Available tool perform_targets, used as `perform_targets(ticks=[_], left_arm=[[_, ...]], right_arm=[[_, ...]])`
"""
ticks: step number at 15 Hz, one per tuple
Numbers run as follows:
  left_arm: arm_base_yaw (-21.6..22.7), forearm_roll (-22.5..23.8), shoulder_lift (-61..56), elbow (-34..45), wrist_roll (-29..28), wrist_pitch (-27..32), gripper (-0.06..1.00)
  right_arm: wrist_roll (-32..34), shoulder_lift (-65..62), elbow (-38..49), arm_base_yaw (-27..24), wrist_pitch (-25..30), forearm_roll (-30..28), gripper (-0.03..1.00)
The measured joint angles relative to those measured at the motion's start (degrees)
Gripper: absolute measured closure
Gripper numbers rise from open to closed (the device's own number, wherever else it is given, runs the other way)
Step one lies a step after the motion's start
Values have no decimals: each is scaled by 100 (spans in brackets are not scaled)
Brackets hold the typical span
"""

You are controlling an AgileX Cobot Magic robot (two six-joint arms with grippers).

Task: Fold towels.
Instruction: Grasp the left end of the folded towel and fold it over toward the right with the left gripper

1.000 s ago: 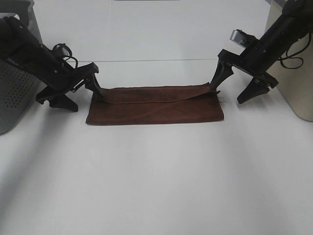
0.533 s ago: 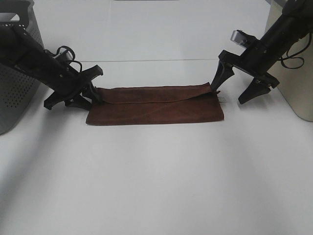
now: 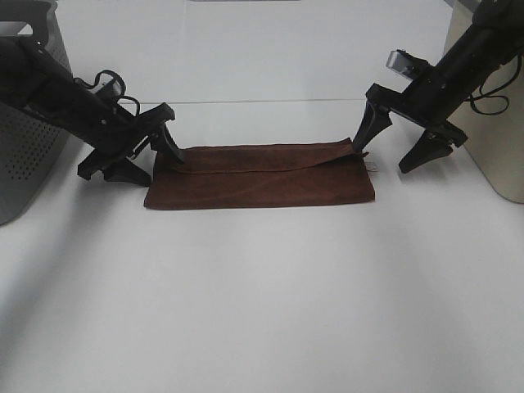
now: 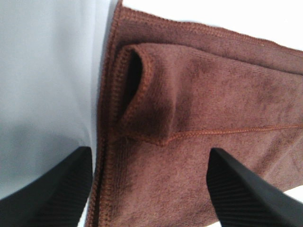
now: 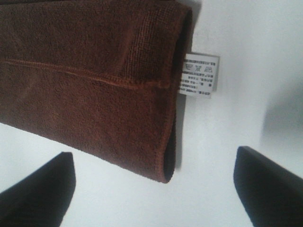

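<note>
The towel [image 3: 260,176] is a dark reddish-brown plush cloth, folded into a long strip on the white table. Its upper layer ends short of the front edge. My left gripper [image 3: 147,155] is closing, still empty, just above the towel's left end; the left wrist view shows the gripper [image 4: 151,198] straddling the towel's [image 4: 213,94] edge. My right gripper [image 3: 395,146] is open and empty at the towel's right end. In the right wrist view this gripper [image 5: 154,189] hangs over the folded end [image 5: 94,71], where the white tag [image 5: 200,74] sticks out.
A grey perforated basket [image 3: 24,123] stands at the left edge, behind my left arm. A beige container [image 3: 491,147] stands at the right edge, behind my right arm. Bare white table [image 3: 262,295] spreads in front of the towel.
My left gripper sank slightly and moved a little further in at the towel's left end, and its jaws are now closing. The towel's upper layer lies flatter at the left. My right gripper has hardly moved.
</note>
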Motion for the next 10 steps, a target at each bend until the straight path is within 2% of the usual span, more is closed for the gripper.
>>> perform_targets(ticks=[3, 4, 7, 10], left_arm=[[0, -252, 74, -40, 0, 0, 31], [0, -298, 132, -86, 0, 11, 38], [-6, -281, 235, -120, 17, 11, 70], [-6, 74, 252, -246, -17, 52, 90]], right_arm=[[0, 0, 0, 0, -23, 0, 12], [0, 0, 0, 0, -23, 0, 12], [0, 0, 0, 0, -23, 0, 12], [0, 0, 0, 0, -74, 0, 12]])
